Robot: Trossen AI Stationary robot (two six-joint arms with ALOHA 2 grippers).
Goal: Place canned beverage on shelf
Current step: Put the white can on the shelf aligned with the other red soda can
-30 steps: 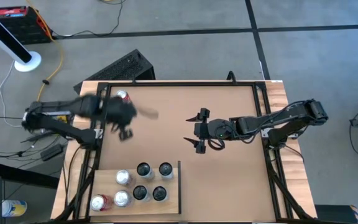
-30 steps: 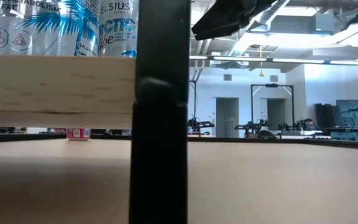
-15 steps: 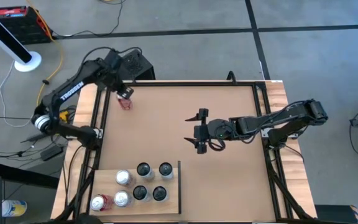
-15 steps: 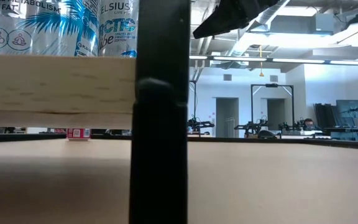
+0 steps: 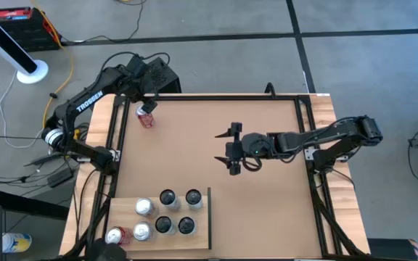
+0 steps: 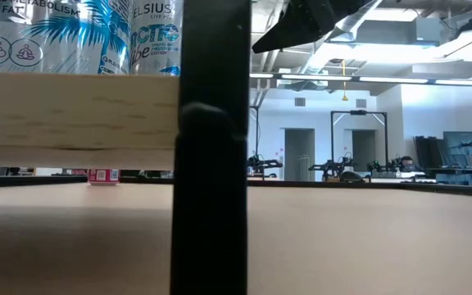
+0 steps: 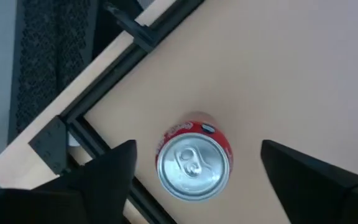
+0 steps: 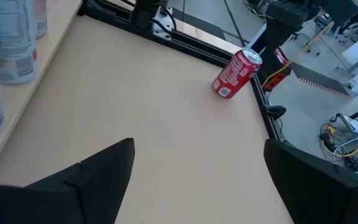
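- Over the last second the left arm has swung from above the table's left part to the far left corner, and its left gripper point(image 5: 145, 109) now hangs right over the red can point(image 5: 146, 119) there.
- Its fingers point(image 7: 107, 171) are spread wide, 1 on each side of the can's silver top (nothing is held; I see no contact yet).
- The red can stands upright on the brown tabletop point(image 5: 216, 181), close to the black frame rail at the far left corner, well apart from the shelf point(image 5: 198, 235).
- The shelf sits at the near left corner and already carries 7 cans point(image 5: 165, 217).
- The right gripper point(image 5: 233, 148) waits open over the middle of the table, only slightly shifted since half a second ago.
- My reading: the reach is done, so the next step is to descend and close on the can (transport to the shelf has not begun).
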